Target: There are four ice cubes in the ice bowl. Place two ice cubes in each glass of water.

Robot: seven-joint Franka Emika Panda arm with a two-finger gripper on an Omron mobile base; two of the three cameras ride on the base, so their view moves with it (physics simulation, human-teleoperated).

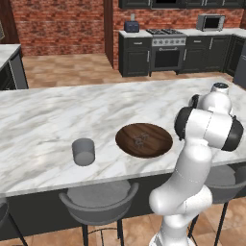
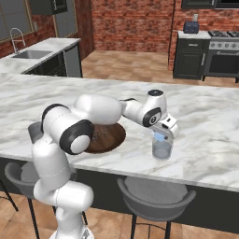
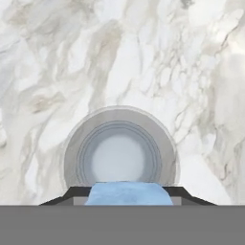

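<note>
White arm reaches right across the marble counter (image 1: 43, 120), its hand (image 2: 162, 137) pointing down just above the right glass (image 2: 162, 150) and closed on one pale blue ice cube (image 3: 129, 194) over the rim. Left to right: one glass (image 1: 83, 151), one wooden bowl (image 1: 144, 140) with faint cubes I can't count, then that second glass.

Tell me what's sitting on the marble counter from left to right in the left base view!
Glass of water → ice bowl with tiny ice cubes inside → the robot's white arm.
</note>
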